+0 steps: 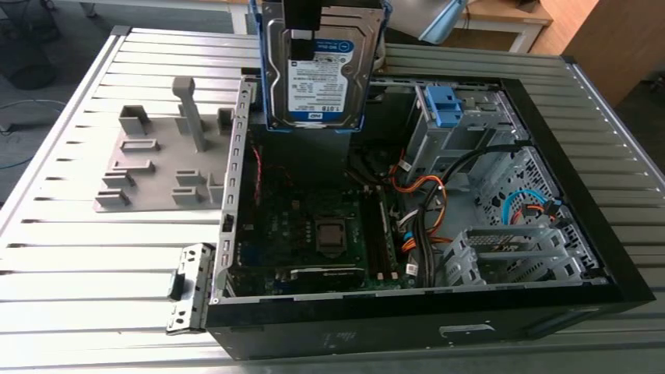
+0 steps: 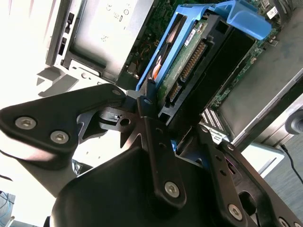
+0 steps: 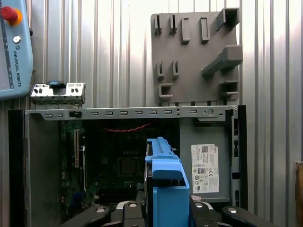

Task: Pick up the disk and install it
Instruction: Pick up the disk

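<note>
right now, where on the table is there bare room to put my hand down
Bare ribbed metal table lies beside the grey plastic fixture plate, at the exterior view's left of the open black computer case. Inside the case, orange and black cables crowd it.

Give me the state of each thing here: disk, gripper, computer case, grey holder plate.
Computer case: lying on its side, open, motherboard exposed.
Disk: held upright above the case, not yet installed.
Gripper: shut on the disk.
Grey holder plate: flat on the table beside the case.
</note>
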`<state>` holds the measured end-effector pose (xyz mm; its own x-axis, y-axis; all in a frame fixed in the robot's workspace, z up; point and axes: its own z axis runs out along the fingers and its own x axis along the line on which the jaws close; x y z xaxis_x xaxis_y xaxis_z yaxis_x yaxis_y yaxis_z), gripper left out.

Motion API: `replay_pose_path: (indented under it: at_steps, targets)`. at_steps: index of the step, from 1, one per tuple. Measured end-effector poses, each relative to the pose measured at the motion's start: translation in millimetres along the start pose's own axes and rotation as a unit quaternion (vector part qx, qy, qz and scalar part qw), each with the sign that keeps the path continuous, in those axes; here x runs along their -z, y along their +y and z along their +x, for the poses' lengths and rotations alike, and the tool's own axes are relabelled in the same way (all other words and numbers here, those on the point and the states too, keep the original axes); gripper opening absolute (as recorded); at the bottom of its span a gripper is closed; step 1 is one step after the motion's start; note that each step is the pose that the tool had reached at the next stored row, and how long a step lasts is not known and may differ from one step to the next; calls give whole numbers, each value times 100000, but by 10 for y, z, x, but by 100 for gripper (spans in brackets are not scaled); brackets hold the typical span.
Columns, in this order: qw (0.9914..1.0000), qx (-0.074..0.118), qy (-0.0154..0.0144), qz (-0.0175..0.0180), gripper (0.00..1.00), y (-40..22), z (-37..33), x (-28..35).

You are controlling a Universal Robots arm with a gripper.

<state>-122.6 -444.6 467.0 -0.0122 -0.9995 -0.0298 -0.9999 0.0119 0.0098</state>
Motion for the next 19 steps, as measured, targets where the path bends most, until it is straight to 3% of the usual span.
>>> replay_pose_path:
  at_steps: [19]
  targets:
    - [100000,-1,0,-1,36,-96,-1,1]
